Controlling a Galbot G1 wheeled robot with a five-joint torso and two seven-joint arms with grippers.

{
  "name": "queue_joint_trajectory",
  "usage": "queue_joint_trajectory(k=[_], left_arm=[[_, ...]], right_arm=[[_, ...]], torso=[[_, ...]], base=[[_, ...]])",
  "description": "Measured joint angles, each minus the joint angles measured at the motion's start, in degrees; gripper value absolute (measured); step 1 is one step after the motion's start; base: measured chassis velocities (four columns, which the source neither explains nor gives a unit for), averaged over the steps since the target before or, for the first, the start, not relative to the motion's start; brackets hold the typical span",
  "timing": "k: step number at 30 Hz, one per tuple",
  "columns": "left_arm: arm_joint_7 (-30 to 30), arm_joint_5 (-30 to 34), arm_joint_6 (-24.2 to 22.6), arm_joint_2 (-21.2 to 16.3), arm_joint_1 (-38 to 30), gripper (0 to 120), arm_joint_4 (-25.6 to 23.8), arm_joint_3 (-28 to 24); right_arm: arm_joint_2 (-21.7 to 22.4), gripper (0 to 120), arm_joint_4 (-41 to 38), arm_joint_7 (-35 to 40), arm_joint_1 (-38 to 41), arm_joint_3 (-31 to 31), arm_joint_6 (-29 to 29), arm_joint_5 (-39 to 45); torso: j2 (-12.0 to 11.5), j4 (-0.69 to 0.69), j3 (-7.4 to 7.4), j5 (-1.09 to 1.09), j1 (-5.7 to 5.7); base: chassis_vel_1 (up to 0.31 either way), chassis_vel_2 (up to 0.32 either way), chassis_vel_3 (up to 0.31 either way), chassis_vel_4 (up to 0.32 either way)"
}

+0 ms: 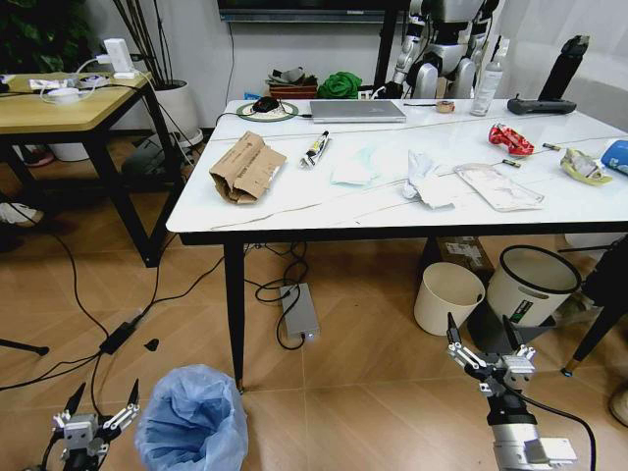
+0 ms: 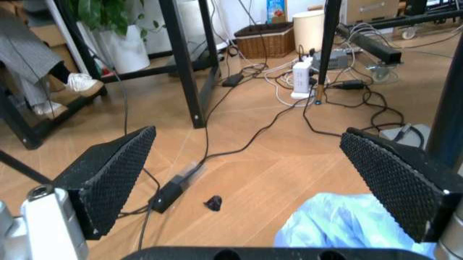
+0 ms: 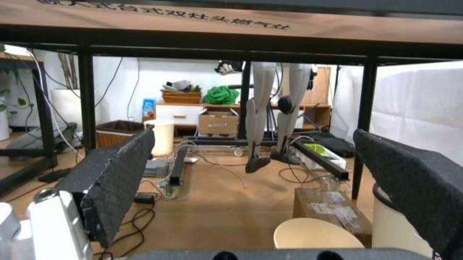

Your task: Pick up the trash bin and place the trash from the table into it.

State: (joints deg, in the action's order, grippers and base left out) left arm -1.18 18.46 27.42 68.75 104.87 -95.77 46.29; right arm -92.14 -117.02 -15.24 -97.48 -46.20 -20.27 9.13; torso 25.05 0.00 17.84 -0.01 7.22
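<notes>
The trash bin (image 1: 192,422), lined with a crinkly light-blue bag, stands on the floor in front of the table's left leg; its bag (image 2: 354,227) also shows in the left wrist view. My left gripper (image 1: 101,410) hangs open just left of the bin, apart from it. My right gripper (image 1: 487,350) is open low at the right, under the table's front edge. On the marble table (image 1: 294,211) lies the trash: a crumpled brown paper bag (image 1: 245,167), white tissues (image 1: 424,179), a flat white pouch (image 1: 496,184), a red wrapper (image 1: 510,139), a yellowish wrapper (image 1: 585,167) and a blue cup (image 1: 616,155).
A silver laptop (image 1: 357,111), spray bottle (image 1: 487,86) and marker (image 1: 315,148) also sit on the table. Under it stand a cream round bin (image 1: 447,296) and a white bin with black rim (image 1: 530,285). Cables and a power brick (image 1: 298,311) lie on the floor; a wooden desk (image 1: 59,110) stands left.
</notes>
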Motion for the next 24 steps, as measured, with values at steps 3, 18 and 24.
queue_joint_trajectory(k=[3, 18, 24], left_arm=[[0.2, 0.0, 0.2, 0.2, -0.1, 100, 0.2, 0.0], [-3.5, -2.3, -6.3, 0.1, -0.2, 100, -1.7, -0.8], [-10.3, 1.8, -16.7, -1.1, -1.3, 100, -3.2, -4.0]], right_arm=[[0.0, 100, 0.0, 0.0, 0.0, 0.0, 0.0, 0.0], [0.0, 100, 0.5, 0.0, 0.2, 0.0, 0.1, 0.4], [0.0, 100, 1.0, 0.0, 0.4, 0.3, 0.1, 0.4]], torso=[[0.1, 0.00, 0.04, 0.01, 0.02], [0.3, 0.00, 0.20, 0.02, 0.13], [0.4, 0.00, 0.25, 0.01, 0.16]], base=[[0.000, 0.000, 0.000, 0.000], [0.000, 0.000, 0.000, 0.000], [0.000, 0.000, 0.000, 0.000]])
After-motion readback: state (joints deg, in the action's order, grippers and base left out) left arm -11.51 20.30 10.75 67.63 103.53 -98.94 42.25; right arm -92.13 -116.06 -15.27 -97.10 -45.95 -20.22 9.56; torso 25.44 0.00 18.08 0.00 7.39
